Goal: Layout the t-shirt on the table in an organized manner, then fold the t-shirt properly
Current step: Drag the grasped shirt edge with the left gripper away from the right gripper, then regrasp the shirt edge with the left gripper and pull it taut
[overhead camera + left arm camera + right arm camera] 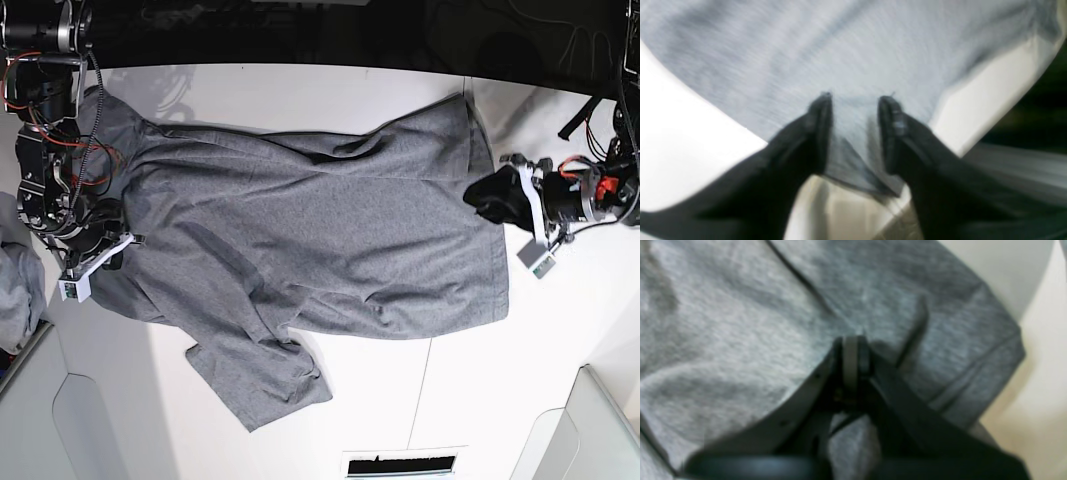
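- T-shirt (pixel 320 250), grey, lies spread across the white table (pixel 470 380); one sleeve sticks out toward the near edge.
- Left gripper (pixel 855 100) is at the shirt's hem, jaws parted, cloth lying well below the fingers, not pinched.
- Right gripper (pixel 851 343) is at the shirt's opposite end, jaws clenched together, resting on the fabric; whether cloth is pinched cannot be told.
- No readable writing or label on the shirt.
- Wrist views blurred.
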